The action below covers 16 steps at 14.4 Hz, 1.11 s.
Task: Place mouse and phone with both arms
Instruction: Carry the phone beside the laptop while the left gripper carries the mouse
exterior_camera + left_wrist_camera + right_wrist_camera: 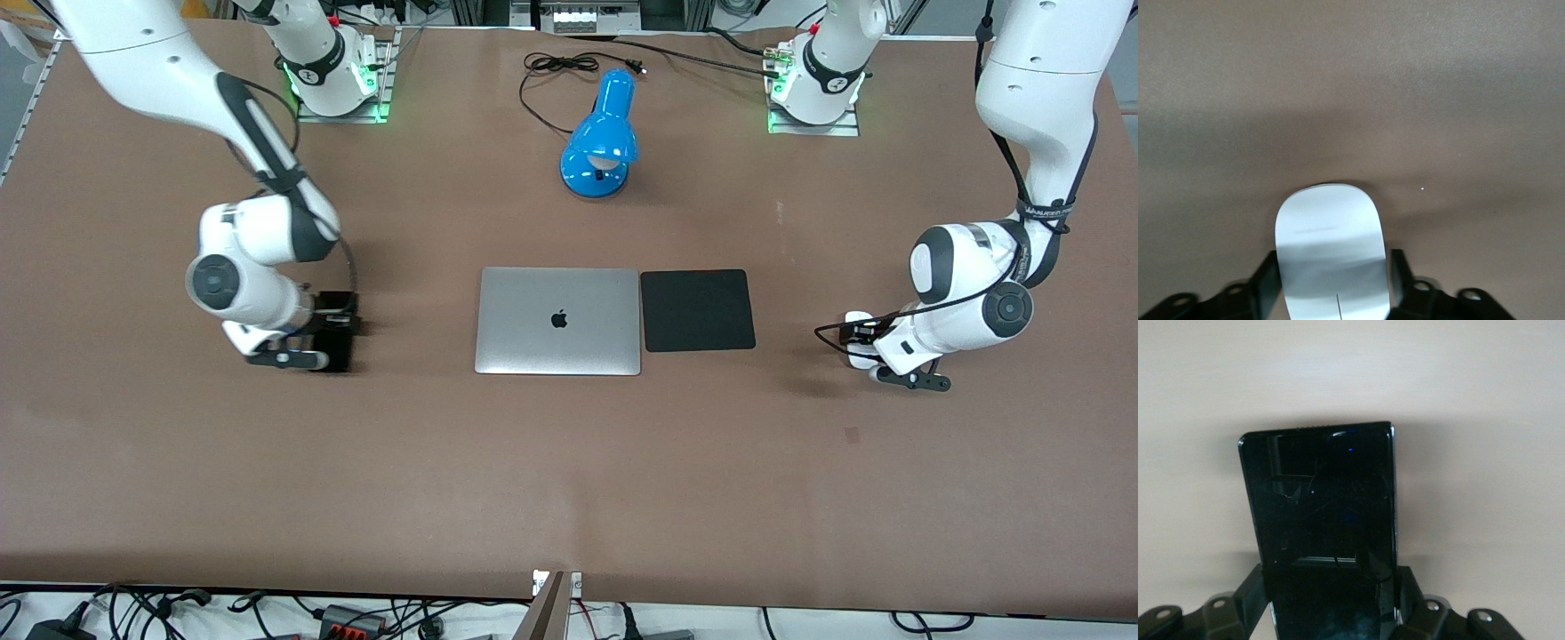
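1. On the table [569, 462], the closed silver laptop [558, 321] sits mid-surface and serves as reference.
2. Blue desk lamp [602, 133] is farther from the front camera than the laptop, cord trailing toward the bases.
3. Black mouse pad [697, 309] lies just beside the laptop, toward the left arm's end.
4. Right gripper [333, 333] is low at the table, well apart from the laptop toward the right arm's end. Fingers [1248, 600] clamped on the phone's [1319, 513] long edges, glossy face up; whether it touches the surface can't be judged.
5. Left gripper [861, 336] is low, past the pad toward the left arm's end. Fingers [1265, 283] are closing in on the sides of the mouse [1331, 250]; its white shell pokes out from under the wrist in the front view.
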{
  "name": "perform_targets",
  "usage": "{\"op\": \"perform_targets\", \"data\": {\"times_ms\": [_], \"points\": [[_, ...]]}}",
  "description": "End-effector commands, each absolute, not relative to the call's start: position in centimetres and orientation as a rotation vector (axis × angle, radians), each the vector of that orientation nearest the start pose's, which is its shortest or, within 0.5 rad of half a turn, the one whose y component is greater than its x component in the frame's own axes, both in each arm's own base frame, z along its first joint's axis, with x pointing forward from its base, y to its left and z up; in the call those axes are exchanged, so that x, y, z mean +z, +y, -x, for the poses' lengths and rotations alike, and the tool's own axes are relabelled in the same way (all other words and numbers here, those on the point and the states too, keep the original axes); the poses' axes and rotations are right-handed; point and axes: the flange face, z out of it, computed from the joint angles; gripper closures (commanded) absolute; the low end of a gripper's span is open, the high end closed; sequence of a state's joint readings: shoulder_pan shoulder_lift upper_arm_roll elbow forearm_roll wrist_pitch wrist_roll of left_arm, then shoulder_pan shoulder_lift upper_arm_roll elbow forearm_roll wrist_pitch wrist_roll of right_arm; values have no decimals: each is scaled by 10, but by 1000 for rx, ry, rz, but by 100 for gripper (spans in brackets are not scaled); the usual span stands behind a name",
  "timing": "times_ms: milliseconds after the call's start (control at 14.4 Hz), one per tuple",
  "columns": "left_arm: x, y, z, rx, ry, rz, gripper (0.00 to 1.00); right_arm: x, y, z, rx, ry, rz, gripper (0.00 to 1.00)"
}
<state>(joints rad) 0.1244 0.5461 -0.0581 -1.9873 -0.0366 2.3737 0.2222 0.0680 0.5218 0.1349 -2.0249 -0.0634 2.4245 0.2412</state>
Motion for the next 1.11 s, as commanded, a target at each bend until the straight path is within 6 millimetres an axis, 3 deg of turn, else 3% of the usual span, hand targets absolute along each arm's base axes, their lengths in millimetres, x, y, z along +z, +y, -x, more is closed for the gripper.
{"op": "perform_targets", "data": {"times_ms": [0,139,208,347,486,694,833,1042], "points": [[178,38,-593,223,246,3192,73,157,203,-567,197,-103,3136,79],[190,35,-596,221,254,3191,73,156,254,-561,175,5,3146,79],[208,31,-603,212,258,3189,73,155,263,-560,170,24,3146,79],[242,1,-615,274,325,3198,73,156,265,-562,164,34,3144,78],[260,-43,-619,371,308,3214,73,151,265,-561,173,34,3145,78],[253,-99,-610,420,162,3229,73,149,262,-563,168,48,3143,72],[247,-129,-606,409,123,3231,73,149,250,-568,162,86,3142,80],[240,-192,-588,394,56,3207,73,132,245,-569,149,116,3130,80]]}}
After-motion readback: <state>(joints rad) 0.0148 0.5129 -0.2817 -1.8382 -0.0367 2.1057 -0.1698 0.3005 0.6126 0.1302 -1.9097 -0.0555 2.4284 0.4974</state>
